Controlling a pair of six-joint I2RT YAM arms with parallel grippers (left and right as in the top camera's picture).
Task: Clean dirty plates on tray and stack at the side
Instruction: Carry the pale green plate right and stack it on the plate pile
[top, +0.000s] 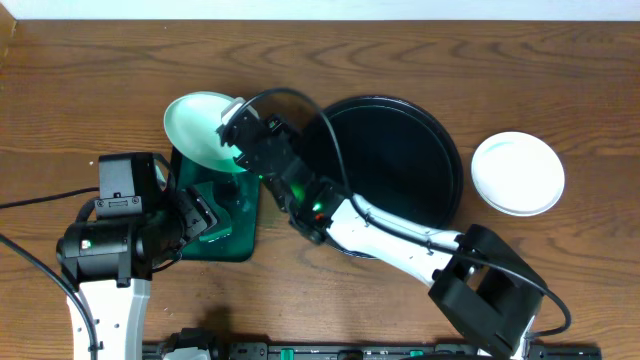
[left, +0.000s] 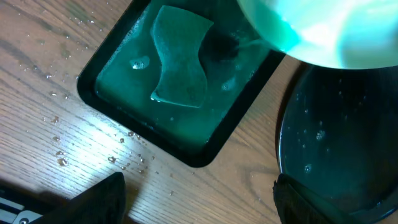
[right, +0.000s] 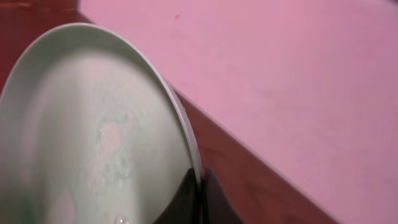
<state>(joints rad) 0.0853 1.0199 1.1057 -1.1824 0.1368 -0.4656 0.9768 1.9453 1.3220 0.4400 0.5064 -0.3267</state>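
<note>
Dirty plate (top: 198, 125) sits tilted, clenched by its rim in my right pincer (top: 233, 128); my left pincer (left: 198, 186) hangs released, rectangular tray (left: 93, 93) just ahead of it.

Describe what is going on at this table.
The right gripper holds a teal-tinted plate by its rim, tilted over the small rectangular tray of green liquid, where a sponge lies. The left gripper hovers open beside it. The round black tray shows no plates; one white plate sits to its side.
</note>
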